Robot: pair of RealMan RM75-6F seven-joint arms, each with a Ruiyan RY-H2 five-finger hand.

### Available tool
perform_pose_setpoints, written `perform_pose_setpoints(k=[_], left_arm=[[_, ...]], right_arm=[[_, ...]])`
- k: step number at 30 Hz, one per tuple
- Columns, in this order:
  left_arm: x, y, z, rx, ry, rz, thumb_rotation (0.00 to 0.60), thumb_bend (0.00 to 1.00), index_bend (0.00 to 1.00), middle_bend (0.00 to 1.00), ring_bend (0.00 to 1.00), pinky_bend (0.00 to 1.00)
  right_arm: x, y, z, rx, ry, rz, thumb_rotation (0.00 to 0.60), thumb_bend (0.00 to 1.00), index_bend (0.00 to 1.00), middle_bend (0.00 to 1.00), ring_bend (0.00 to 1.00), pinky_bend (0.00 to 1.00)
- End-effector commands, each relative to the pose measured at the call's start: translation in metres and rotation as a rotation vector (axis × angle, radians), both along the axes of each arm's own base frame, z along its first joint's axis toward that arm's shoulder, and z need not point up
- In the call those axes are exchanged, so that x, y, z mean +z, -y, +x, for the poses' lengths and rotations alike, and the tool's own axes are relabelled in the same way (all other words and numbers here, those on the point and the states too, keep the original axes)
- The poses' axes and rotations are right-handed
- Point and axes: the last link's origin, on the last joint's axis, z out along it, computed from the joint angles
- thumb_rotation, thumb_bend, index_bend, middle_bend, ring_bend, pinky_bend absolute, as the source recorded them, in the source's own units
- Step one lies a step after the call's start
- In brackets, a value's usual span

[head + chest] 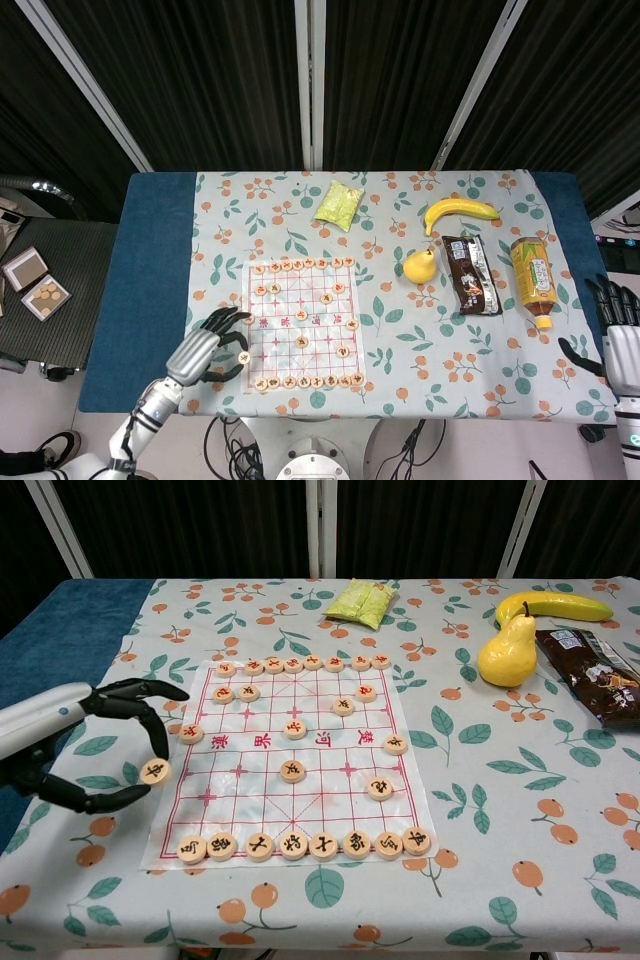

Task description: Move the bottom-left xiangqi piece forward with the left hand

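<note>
A dark curtained backdrop stands behind the surface (pixel 560 900), which carries a floral cloth over a blue cover. Nearest the robot, at the 6 o'clock edge of the xiangqi board (pixel 290 765), a row of pieces (pixel 305 844) lies along the bottom line, its leftmost corner point vacant. The left robot hand (pixel 95 745) sits at 9 o'clock of the board, just off its left edge, fingers curved and spread, with the bottom-left xiangqi piece (pixel 155 771) pinched at a fingertip above the thumb; the piece lies at the board's left margin, ahead of the bottom row. In the head view the same left robot hand (pixel 205 345) appears at the board's lower-left corner. The right robot hand (pixel 612 335) rests at the 3 o'clock edge of the surface, fingers apart, holding nothing. Further out, scattered pieces occupy the mid-board and a second row (pixel 300 664) lines the far edge. At 2 o'clock lie a pear (pixel 508 655), a brown snack packet (pixel 598 675) and a bottle (pixel 533 277); at 1 o'clock a banana (pixel 552 605); at 12 o'clock a green packet (pixel 363 602).
</note>
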Motion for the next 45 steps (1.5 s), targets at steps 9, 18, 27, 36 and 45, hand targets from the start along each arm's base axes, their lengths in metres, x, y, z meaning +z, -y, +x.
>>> perform_pose_setpoints(k=[9,18,27,36,45], left_arm=[[-0.019,-0.038,0.003,0.047,-0.021,0.003,0.600,0.33,0.51,0.10,0.00,0.00],[-0.028,-0.047,-0.002,0.042,-0.036,0.020,0.600,0.33,0.53,0.10,0.00,0.00],[-0.033,-0.050,-0.006,0.040,-0.042,0.018,0.600,0.32,0.53,0.10,0.00,0.00],[-0.035,-0.052,-0.009,0.023,-0.052,0.034,0.600,0.32,0.53,0.10,0.00,0.00],[-0.034,-0.053,-0.011,0.022,-0.047,0.042,0.600,0.31,0.49,0.10,0.00,0.00]], right_arm=[[0.012,-0.001,0.012,0.042,0.002,-0.038,0.600,0.14,0.00,0.00,0.00,0.00],[0.013,-0.003,0.011,0.027,-0.002,-0.038,0.600,0.14,0.00,0.00,0.00,0.00],[0.014,-0.003,0.009,0.018,-0.007,-0.035,0.600,0.14,0.00,0.00,0.00,0.00],[0.011,-0.003,0.008,0.010,-0.010,-0.021,0.600,0.14,0.00,0.00,0.00,0.00],[0.011,-0.002,0.009,0.011,-0.006,-0.020,0.600,0.14,0.00,0.00,0.00,0.00]])
